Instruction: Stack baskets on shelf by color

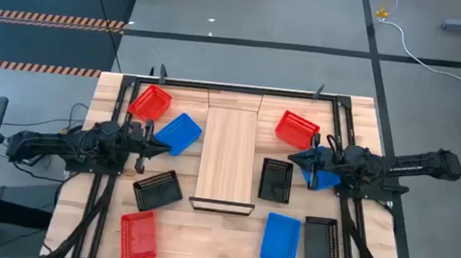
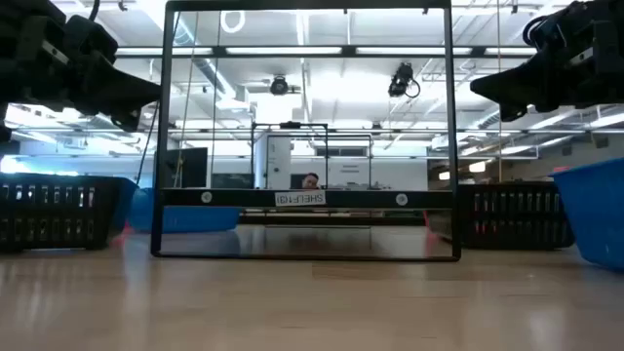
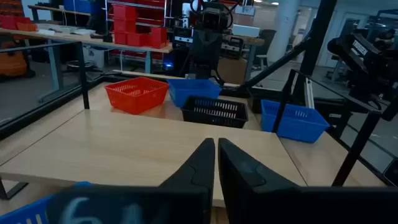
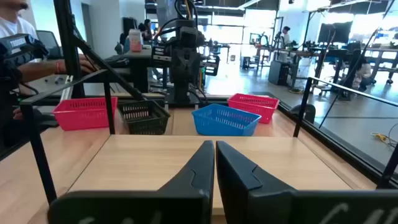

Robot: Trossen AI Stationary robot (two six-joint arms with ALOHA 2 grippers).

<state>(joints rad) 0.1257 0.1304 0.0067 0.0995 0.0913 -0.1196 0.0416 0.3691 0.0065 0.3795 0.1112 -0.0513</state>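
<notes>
The light-wood shelf lies along the table's middle, with its black frame at the near end. Nine baskets rest on their bottoms around it. Left of it are a red one, a blue one, a black one and a red one. Right of it are a red one, a black one, a blue one, a black one and a blue one partly under the right arm. My left gripper and my right gripper hover shut on either side of the shelf, pointing at each other.
A black rail frame runs around the table top. The shelf board between the two grippers is bare. People and workshop furniture show in the room beyond the table.
</notes>
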